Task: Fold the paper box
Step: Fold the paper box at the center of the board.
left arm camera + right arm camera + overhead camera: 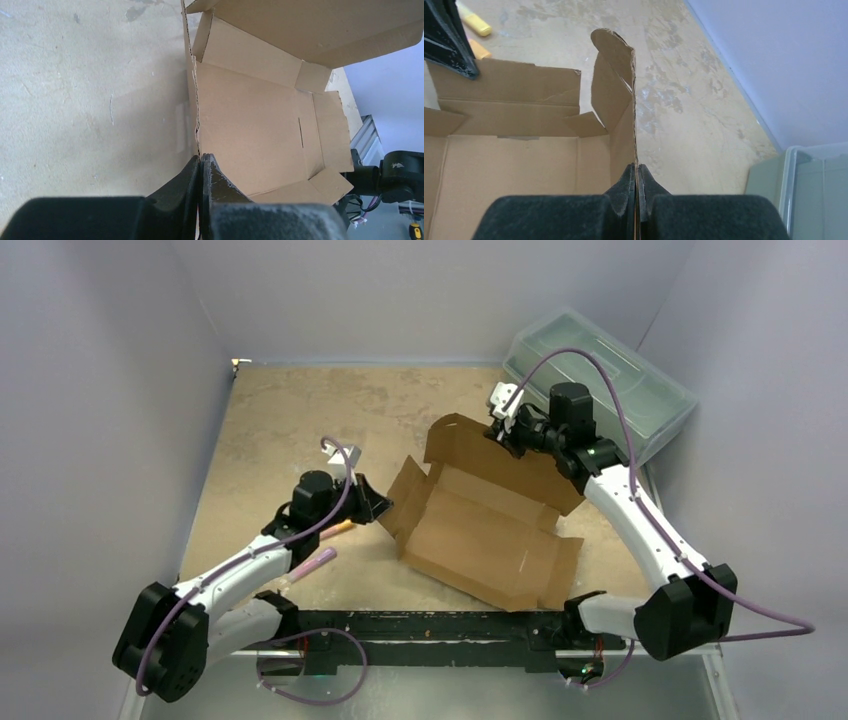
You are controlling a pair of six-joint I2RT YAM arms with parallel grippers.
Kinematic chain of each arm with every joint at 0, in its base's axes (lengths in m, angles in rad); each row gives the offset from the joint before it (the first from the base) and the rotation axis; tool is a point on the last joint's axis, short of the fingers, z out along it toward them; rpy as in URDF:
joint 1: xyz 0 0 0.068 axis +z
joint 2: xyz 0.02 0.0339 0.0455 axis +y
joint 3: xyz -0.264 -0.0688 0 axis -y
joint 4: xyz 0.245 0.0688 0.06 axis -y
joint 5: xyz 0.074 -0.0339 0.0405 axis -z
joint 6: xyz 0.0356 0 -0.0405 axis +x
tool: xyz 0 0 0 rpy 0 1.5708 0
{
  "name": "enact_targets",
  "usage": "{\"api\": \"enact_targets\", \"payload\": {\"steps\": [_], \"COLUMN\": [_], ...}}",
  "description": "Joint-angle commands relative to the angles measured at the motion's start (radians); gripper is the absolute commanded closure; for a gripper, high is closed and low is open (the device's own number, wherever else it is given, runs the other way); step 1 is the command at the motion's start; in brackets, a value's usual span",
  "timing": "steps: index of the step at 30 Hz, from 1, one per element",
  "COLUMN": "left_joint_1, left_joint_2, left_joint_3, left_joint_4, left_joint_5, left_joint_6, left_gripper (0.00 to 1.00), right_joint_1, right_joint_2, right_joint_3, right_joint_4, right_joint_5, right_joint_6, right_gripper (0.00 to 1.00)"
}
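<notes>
The paper box (485,530) is a brown corrugated sheet, partly raised into a shallow tray in the middle of the table. My left gripper (378,502) is shut on the upright left side flap; in the left wrist view (200,159) its jaws pinch that flap's edge, with the box floor (250,135) to the right. My right gripper (500,432) is shut on the tall back flap (470,445); in the right wrist view (636,170) the thin flap edge (614,75) rises straight up from between the jaws.
A translucent grey-green plastic toolbox (610,380) stands at the back right, close behind my right arm. Yellow and orange markers (474,22) lie on the table left of the box, near my left arm. Purple walls enclose the table.
</notes>
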Motion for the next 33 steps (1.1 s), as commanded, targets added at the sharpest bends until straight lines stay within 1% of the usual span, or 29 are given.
{"api": "enact_targets", "payload": {"steps": [1,11,21,28,33], "left_joint_1": [-0.023,-0.036,-0.061,-0.071,-0.072], "left_joint_2": [-0.055,-0.145,-0.124,-0.129,-0.133], "left_joint_3": [-0.024,-0.019,0.019,-0.002,0.004], "left_joint_4": [0.060,-0.025,-0.033,-0.003,-0.010], "left_joint_5": [-0.039,-0.073,-0.083,-0.081,-0.081], "left_joint_6": [-0.041,-0.038,-0.030,-0.016,0.000], "left_gripper": [1.00,1.00,1.00,1.00,1.00], "right_joint_1": [-0.004,-0.027,-0.027,-0.026,-0.026], "right_joint_2": [-0.050,-0.045,-0.027,-0.036,-0.025], "right_joint_3": [-0.031,-0.068,-0.087,-0.085,-0.085], "right_joint_4": [-0.009,0.030,0.042,0.036,0.031], "right_joint_5": [-0.062,-0.129,-0.159,-0.160,-0.165], "right_joint_6": [-0.037,-0.004,0.012,0.009,0.005], "right_gripper": [1.00,1.00,1.00,1.00,1.00]}}
